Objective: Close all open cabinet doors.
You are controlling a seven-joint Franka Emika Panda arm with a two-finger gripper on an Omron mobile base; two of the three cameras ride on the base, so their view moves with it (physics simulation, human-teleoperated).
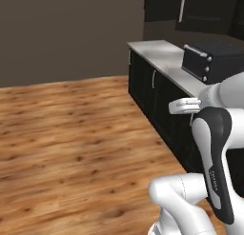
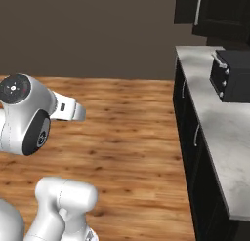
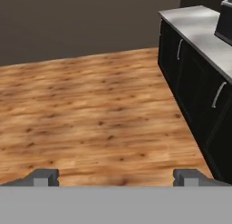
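Observation:
Nearly black upper cabinet doors (image 1: pixel 205 10) hang above the counter at the top right, one carrying a slim vertical silver handle (image 1: pixel 182 5). In the right base view the same doors (image 2: pixel 188 6) fill the top right corner; one seems to stand out from the cabinet front at an angle, but its edges are cut off by the frame. My gripper (image 3: pixel 117 177) is open, its two fingertips (image 3: pixel 43 177) far apart over bare wooden floor, with nothing between them. The white hand (image 1: pixel 183 105) hovers in front of the base cabinets, well below the upper doors.
A grey stone counter (image 1: pixel 162 53) runs along the right over black base cabinets (image 3: pixel 190 73) with short curved handles. A black toaster oven (image 1: pixel 209 63) sits on it. Wide wooden floor (image 2: pixel 122 128) lies to the left, with a dark wall behind.

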